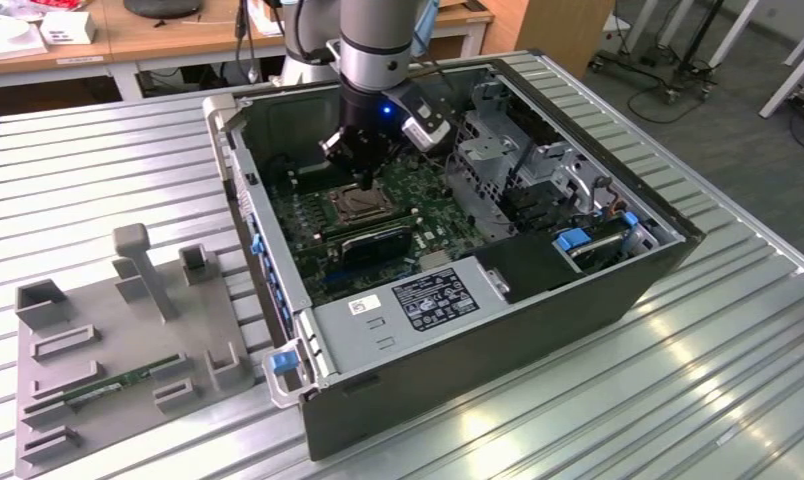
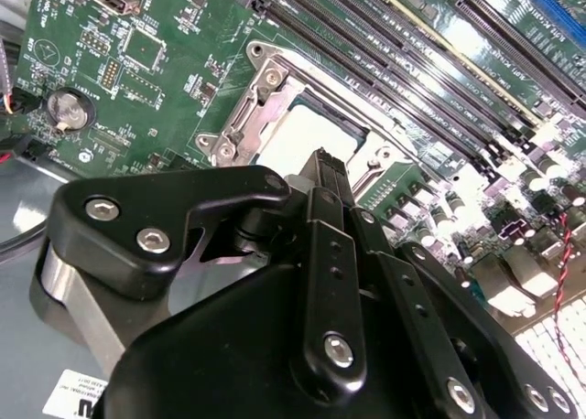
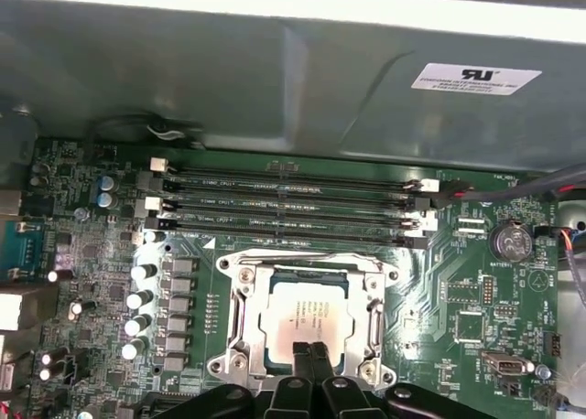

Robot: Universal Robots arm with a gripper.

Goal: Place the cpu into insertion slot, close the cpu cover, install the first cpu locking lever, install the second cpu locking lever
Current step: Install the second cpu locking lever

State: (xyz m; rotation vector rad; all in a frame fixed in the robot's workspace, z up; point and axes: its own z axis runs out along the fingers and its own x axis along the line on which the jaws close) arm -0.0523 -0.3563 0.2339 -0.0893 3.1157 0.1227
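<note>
My gripper (image 3: 309, 350), fingers pinched together, sits at the cpu (image 3: 309, 321) edge, frame bottom. Cpu lies in the insertion slot (image 3: 240, 323); cpu cover (image 3: 304, 265) is down.

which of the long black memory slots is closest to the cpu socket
The memory slot bordering the insertion slot frame's edge; the other slots lie beyond it, toward the case wall.

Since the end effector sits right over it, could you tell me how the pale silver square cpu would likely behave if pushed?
The pale silver square cpu looks flat and rigid, so it probably slides rather than bends. Lying low inside the silver metal cover frame, it seems unlikely to tip or roll.
</note>
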